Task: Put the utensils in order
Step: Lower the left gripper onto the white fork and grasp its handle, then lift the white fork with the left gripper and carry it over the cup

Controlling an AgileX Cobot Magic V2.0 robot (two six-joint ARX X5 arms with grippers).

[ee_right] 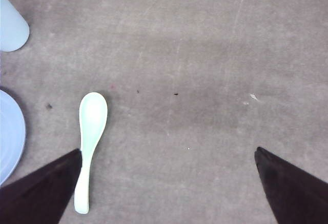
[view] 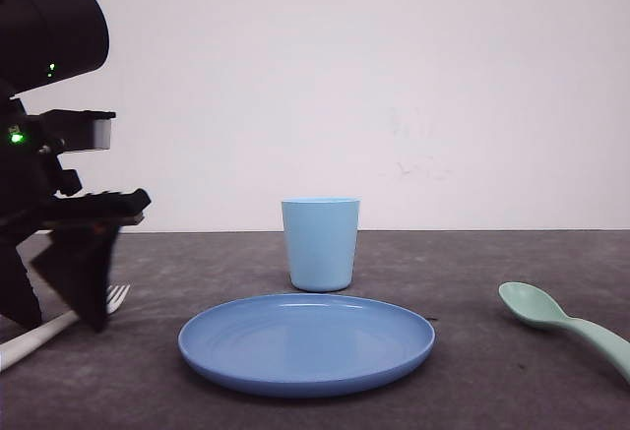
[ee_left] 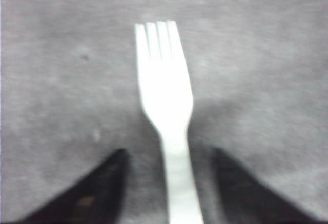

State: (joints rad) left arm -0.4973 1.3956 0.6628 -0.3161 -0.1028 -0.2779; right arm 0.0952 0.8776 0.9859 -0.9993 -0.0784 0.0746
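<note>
Surface (view: 472,371): dark grey, matte; every item listed below is carried on it.
Left pincer (ee_left: 169,183): lowered close over the left edge of the surface; held open, one dark finger (ee_left: 97,193) set to each side of the fork's handle, a gap being seen between finger and handle on both sides.
Right pincer (ee_right: 169,183): held wide open above the right part of the surface; nothing is gripped.
Plate (view: 306,341): round, blue; placed at the middle near the front edge.
Cup (view: 320,243): light blue, upright; placed just behind the plate.
Spoon (view: 561,324): pale mint green; laid flat by the right edge, bowl turned toward the plate, well apart from it.
Fork (ee_left: 166,101): white, four tines; laid flat by the left edge, beneath the left pincer.
</note>
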